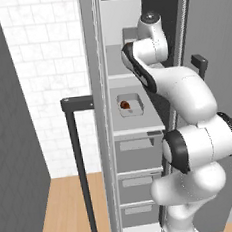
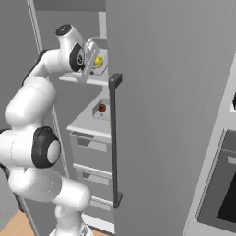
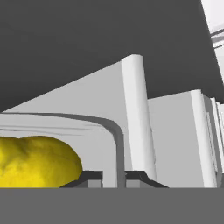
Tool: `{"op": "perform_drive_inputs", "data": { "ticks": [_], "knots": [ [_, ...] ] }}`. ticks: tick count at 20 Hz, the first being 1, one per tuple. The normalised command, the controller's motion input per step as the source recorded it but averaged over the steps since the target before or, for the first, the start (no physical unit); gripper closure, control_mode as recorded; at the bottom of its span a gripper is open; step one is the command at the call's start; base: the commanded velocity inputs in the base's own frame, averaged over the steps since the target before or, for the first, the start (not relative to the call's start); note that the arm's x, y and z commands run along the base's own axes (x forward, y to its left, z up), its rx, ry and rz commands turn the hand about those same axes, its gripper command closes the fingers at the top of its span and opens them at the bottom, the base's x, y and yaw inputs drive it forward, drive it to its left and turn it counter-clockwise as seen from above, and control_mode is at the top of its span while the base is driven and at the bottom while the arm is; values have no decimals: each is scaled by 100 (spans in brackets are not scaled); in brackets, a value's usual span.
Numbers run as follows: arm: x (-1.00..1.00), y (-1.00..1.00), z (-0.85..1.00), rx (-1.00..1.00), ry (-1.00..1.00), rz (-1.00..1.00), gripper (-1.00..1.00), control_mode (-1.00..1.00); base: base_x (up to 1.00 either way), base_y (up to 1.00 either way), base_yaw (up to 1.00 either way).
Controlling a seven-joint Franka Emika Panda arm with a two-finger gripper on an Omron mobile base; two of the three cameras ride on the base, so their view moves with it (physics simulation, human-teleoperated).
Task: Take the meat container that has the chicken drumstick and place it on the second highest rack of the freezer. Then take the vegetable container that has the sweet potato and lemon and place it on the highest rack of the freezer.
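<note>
Inside the open freezer (image 1: 104, 139) the meat container (image 1: 130, 105) lies on the second highest rack (image 1: 139, 131), with the reddish chicken drumstick (image 1: 124, 105) in it. In the right base view this container (image 2: 102, 110) and its drumstick (image 2: 102, 108) are just left of the door. My gripper (image 3: 114, 179) is shut on the rim of the vegetable container (image 3: 114, 131). It holds the container (image 2: 102, 55) over the highest rack (image 2: 90, 79). Whether the container rests on the rack I cannot tell. The yellow lemon (image 3: 37, 162) lies in it, close to my fingertips (image 3: 89, 178). The sweet potato is hidden.
The door (image 2: 166, 115) with its long black bar handle (image 2: 115, 138) stands shut close to my right. Another black handle (image 1: 78, 157) hangs on the left. Drawer fronts (image 1: 140, 186) fill the lower freezer. A black-glass oven (image 2: 226, 198) is at the far right.
</note>
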Motion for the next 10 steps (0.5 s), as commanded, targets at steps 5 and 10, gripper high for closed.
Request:
{"op": "perform_drive_inputs", "data": {
  "ticks": [5, 10],
  "knots": [
    [49, -9, -42, 0, 4, 0, 100, -100, 0, 0, 0],
    [54, -10, -23, 0, 4, 0, 100, -100, 0, 0, 0]
  ]
}}
